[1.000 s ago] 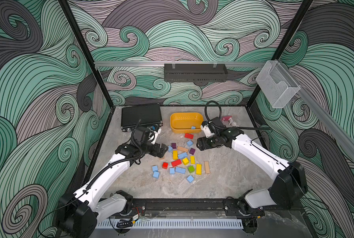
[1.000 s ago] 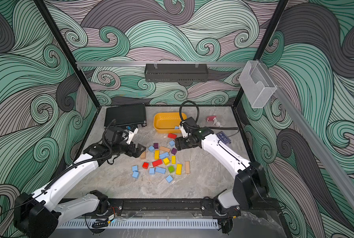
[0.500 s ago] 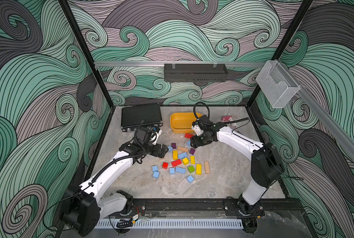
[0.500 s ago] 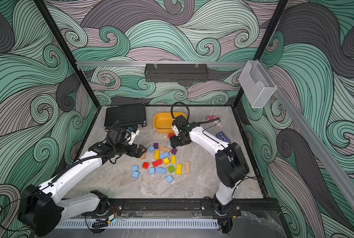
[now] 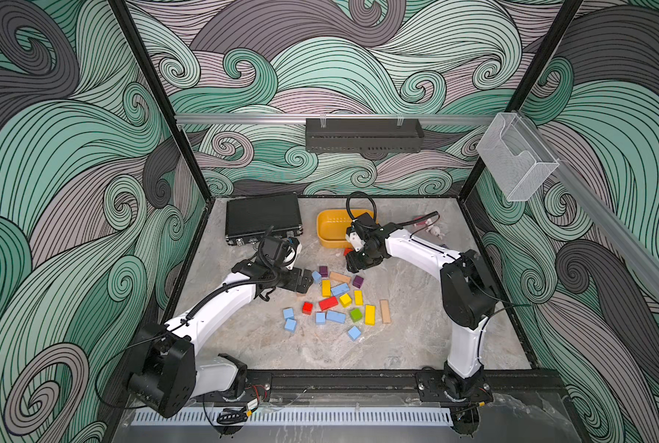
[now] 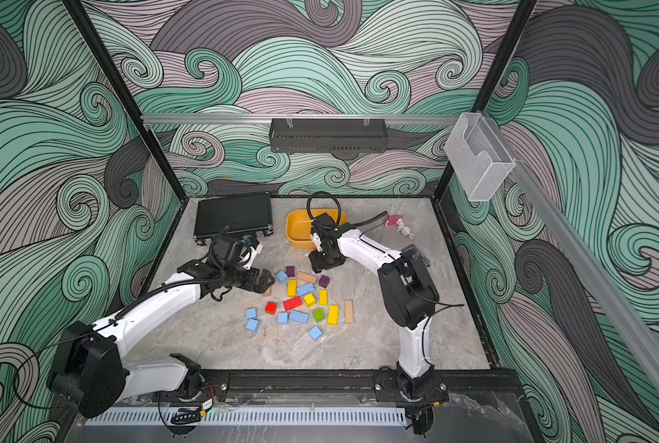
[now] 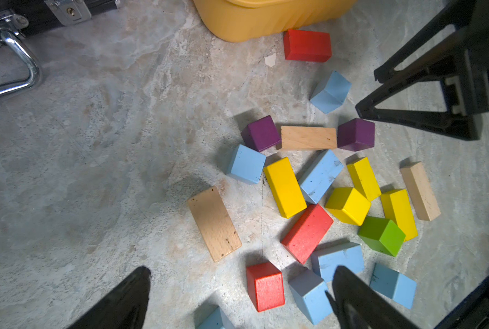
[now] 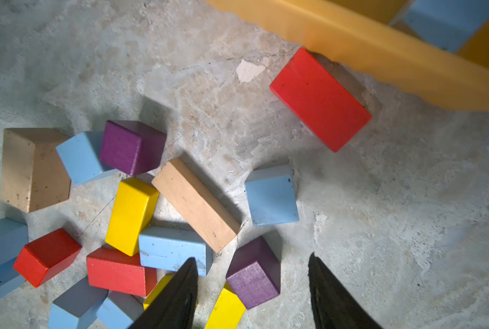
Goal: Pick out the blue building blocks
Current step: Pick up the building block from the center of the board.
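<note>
Several light-blue building blocks (image 5: 335,317) (image 6: 298,317) lie mixed into a pile of coloured blocks mid-table. My left gripper (image 5: 304,282) (image 6: 268,282) is open at the pile's left edge; in its wrist view a red cube (image 7: 264,286) and a blue cube (image 7: 308,296) sit between its spread fingers (image 7: 348,287). My right gripper (image 5: 354,264) (image 6: 316,264) hovers at the pile's far side with its jaws apart and empty. A purple cube (image 8: 253,273) lies under the gap and a lone blue cube (image 8: 271,195) just ahead. One blue block (image 8: 451,22) rests in the yellow bin (image 5: 329,230).
A black case (image 5: 262,218) stands at the back left. A red bar (image 7: 307,45) lies against the bin. A small pink and white toy (image 5: 431,226) and a dark blue card packet (image 6: 416,255) are at the back right. Red, yellow, purple, green and tan blocks surround the blue ones.
My right arm has swung left from beside the bin to the pile's far side, and its jaws have narrowed. The left gripper has edged slightly toward the pile.
</note>
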Robot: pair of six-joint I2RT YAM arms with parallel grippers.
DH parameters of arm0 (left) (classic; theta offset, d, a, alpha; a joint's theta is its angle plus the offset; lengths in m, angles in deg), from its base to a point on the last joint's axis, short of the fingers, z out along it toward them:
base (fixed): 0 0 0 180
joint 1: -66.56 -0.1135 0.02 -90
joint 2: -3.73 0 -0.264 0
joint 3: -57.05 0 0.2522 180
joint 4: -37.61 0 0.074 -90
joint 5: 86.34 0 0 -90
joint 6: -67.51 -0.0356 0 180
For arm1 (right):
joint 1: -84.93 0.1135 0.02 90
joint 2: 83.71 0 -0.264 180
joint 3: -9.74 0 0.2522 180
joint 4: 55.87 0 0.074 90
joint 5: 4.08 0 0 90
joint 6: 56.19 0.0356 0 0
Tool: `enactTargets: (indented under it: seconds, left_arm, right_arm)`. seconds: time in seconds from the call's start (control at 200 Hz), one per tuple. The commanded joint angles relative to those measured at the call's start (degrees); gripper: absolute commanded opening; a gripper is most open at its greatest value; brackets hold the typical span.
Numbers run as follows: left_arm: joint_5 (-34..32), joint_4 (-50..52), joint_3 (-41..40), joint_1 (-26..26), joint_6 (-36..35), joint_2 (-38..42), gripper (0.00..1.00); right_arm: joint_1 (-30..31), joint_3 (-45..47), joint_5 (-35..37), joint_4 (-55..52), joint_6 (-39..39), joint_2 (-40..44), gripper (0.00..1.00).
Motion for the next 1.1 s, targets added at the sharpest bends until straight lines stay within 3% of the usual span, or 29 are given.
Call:
enactTargets:
  seconds: [0.0, 1.096]
  left_arm:
    - [-1.1, 0.6, 2.6, 0.5, 0.6, -0.8, 0.99]
    - [-3.2, 1.3, 3.3, 0.4, -0.4, -2.4, 0.99]
  right_arm:
    - [0.4, -1.7, 0.9, -1.4, -0.6, -1.7, 0.61]
    - [1.6, -8.9, 8.6, -2.5, -0.9, -11.9, 0.45]
